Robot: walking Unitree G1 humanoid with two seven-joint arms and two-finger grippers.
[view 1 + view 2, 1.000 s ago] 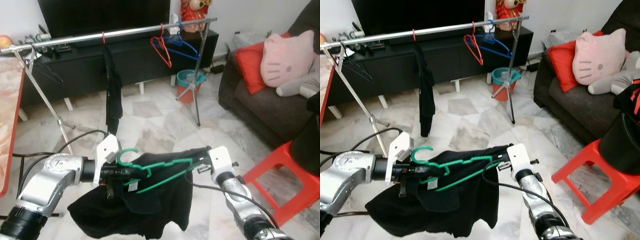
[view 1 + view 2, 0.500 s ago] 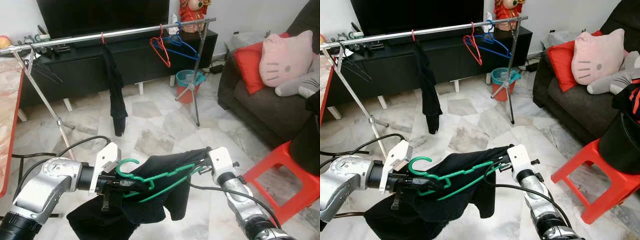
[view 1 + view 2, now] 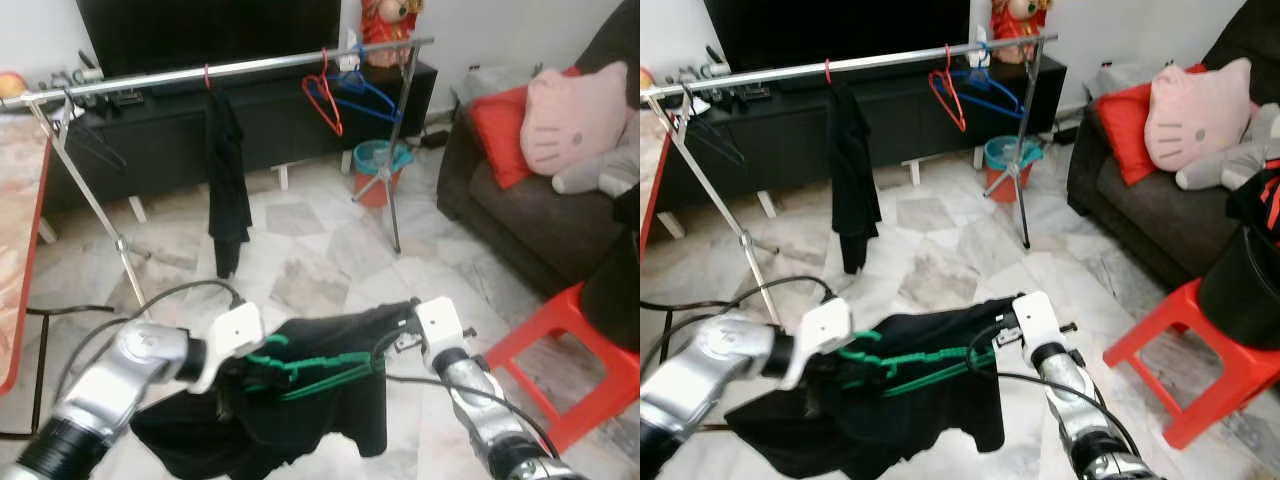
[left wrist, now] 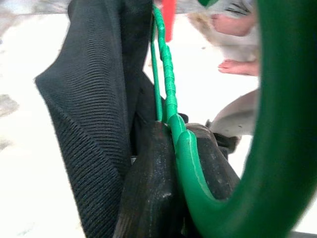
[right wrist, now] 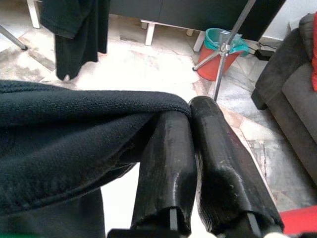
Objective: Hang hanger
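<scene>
**Sam:** Hanger (image 3: 315, 362) first, where is it?

**Mia:** It is the green one, down low in front of the robot, held flat by its left arm. A black cloth (image 3: 330, 400) is draped over it and droops toward the floor.

**Sam:** Who holds it?

**Mia:** The left gripper (image 3: 250, 365) has the end with the hook. In the left wrist view the black fingers (image 4: 153, 198) are pressed up against the green neck, so I think they are pinching it.

**Sam:** And the other arm?

**Mia:** The right gripper (image 3: 1008, 325) is at the far end. Its two fingers (image 5: 171, 163) are squeezed together on the edge of the cloth. I think that keeps the cloth pulled out so it does not slide off.

**Sam:** Why two arms for one small thing?

**Mia:** One arm alone would let the cloth slide, I guess. Holding the cloth too keeps it pulled out.

**Sam:** Where should it go?

**Mia:** On the silver rail (image 3: 250, 68), I think. It stands well apart, across the marble floor (image 3: 310, 250). A black garment (image 3: 228, 190) hangs there, and a red hanger (image 3: 322, 98) and a blue hanger (image 3: 362, 90) too.

**Sam:** So the job is not done?

**Mia:** Not yet. The hook is far below the rail. It must go up and forward, and the loose cloth could catch.
</scene>
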